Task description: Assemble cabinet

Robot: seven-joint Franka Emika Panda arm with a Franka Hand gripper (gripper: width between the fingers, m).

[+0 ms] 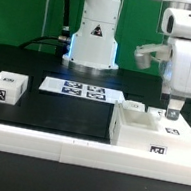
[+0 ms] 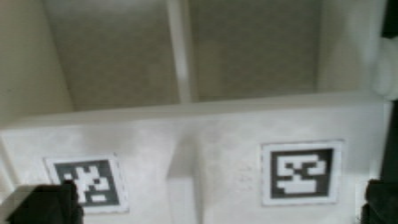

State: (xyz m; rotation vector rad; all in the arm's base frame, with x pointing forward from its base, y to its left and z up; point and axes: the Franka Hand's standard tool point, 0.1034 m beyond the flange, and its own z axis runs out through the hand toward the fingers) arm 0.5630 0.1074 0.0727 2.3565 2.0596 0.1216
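The cabinet (image 1: 149, 135) is a white boxy body with black-and-white tags, standing at the front of the exterior view's right. My gripper (image 1: 171, 113) hangs straight down over its right part, fingertips level with its top. In the wrist view the cabinet (image 2: 196, 135) fills the picture, with two square tags on a white face and grey recessed panels behind a thin divider. My gripper (image 2: 210, 208) is open. Its dark fingers (image 2: 39, 205) stand far apart at either side of the tagged face, not touching it, and hold nothing.
A small white tagged block (image 1: 5, 88) sits at the exterior view's left. The marker board (image 1: 82, 89) lies flat in the middle, before the robot's white base (image 1: 95, 38). A white ledge (image 1: 44, 145) runs along the table's front edge.
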